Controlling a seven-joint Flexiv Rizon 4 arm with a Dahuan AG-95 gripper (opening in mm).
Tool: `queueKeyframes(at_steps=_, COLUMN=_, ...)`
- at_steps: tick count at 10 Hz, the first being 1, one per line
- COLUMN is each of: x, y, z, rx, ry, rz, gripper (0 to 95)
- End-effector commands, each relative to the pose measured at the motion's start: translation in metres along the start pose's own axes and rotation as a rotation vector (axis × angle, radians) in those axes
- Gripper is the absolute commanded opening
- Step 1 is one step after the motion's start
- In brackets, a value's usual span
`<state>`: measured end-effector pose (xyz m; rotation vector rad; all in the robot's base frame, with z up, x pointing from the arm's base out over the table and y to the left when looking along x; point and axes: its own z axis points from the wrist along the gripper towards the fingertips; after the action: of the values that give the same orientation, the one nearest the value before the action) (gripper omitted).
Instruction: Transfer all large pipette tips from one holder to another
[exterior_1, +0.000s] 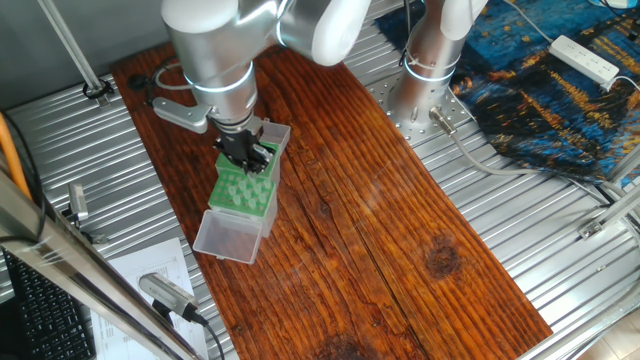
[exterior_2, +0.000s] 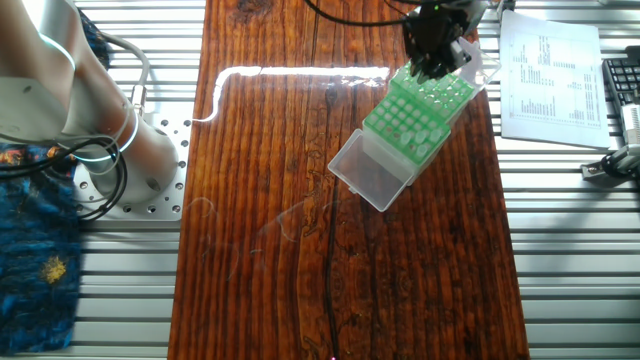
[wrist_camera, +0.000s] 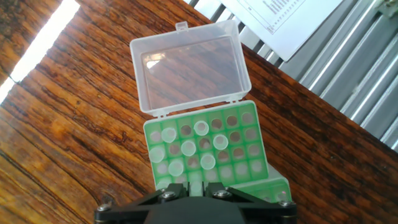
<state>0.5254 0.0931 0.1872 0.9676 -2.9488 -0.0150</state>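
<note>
my claw (exterior_1: 247, 152) hangs low over the far end of the green tip rack (exterior_1: 243, 188), on the wooden counter (exterior_1: 380, 210). in the hand view the dark fingers of my claw (wrist_camera: 198, 198) show at the bottom edge, nearly together, with a pale tip between them. the large pipette tips (wrist_camera: 188, 148) stand upright in the rack's holes, scattered rather than in full rows: pale round rims in the left part of the grid, with many holes around them showing dark. the rack's clear hinged lid (wrist_camera: 190, 66) lies open and flat on the counter, joined to the rack's end away from me. in the other fixed view a second clear piece (exterior_2: 478, 68) seems to sit under my claw. a printed sheet (exterior_2: 552, 72) rests on the metal slats beside the counter.
</note>
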Motion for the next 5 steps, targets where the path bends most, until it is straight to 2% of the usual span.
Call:
queueKeyframes(at_steps=1, x=-0.001, y=-0.002, z=-0.005, rx=-0.004, ry=0.001, rz=0.000, gripper=0.0)
queueKeyframes(at_steps=4, x=-0.004, y=-0.011, z=-0.022, rx=-0.011, ry=0.004, rz=-0.007, gripper=0.0)
queueKeyframes(at_steps=5, x=-0.005, y=-0.016, z=-0.032, rx=-0.015, ry=0.008, rz=-0.013, gripper=0.0)
